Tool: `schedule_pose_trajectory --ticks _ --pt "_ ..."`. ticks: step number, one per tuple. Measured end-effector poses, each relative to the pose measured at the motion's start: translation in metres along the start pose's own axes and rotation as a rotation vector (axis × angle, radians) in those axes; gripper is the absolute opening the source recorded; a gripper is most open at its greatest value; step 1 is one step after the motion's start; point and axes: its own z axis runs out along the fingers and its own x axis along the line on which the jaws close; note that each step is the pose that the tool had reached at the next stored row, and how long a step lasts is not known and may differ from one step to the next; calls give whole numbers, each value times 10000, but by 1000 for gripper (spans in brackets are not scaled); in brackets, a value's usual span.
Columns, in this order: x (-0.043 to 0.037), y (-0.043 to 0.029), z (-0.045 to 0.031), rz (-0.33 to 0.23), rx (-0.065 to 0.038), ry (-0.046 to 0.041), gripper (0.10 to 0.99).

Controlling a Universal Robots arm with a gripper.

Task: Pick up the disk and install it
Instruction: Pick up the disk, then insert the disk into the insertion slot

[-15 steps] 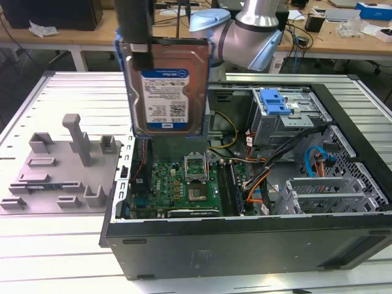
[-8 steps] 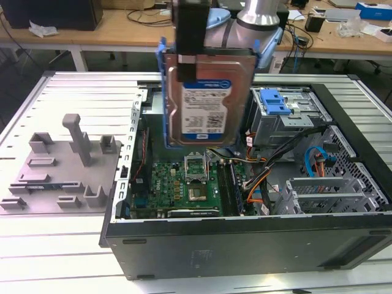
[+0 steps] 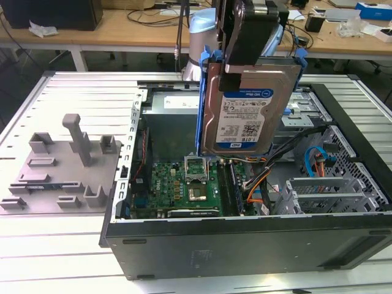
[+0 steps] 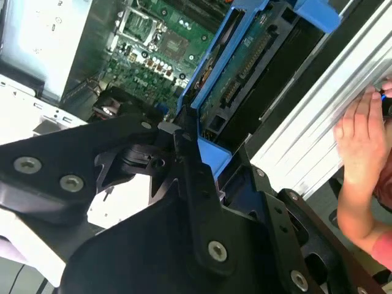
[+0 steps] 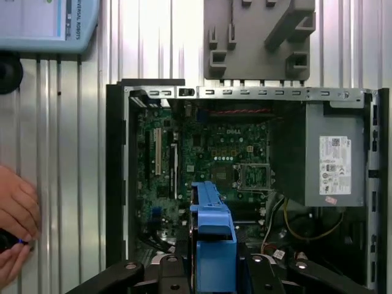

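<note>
Aluminium table point(image 3: 61, 86) beneath disk point(image 3: 245, 113); wooden benches point(image 3: 122, 30) behind.

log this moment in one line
gripper: shut on disk | disk: held upright above open computer case | install: not done

The flat silver metal disk point(image 3: 245, 116) has a white-and-blue label and blue rails; the printed circuit board point(image 3: 184, 187) is green, the metal case point(image 3: 245, 245) black.

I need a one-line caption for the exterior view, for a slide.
The gripper holds the disk upright above the open computer case, with a grey fixture on the exterior view's left.
</note>
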Motion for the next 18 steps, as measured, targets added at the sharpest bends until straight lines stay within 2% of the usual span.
schedule_pose_trajectory --ticks 15,18 --pt "1 -14 4 1 0 -7 365" --pt "10 -14 17 -1 0 -164 365"
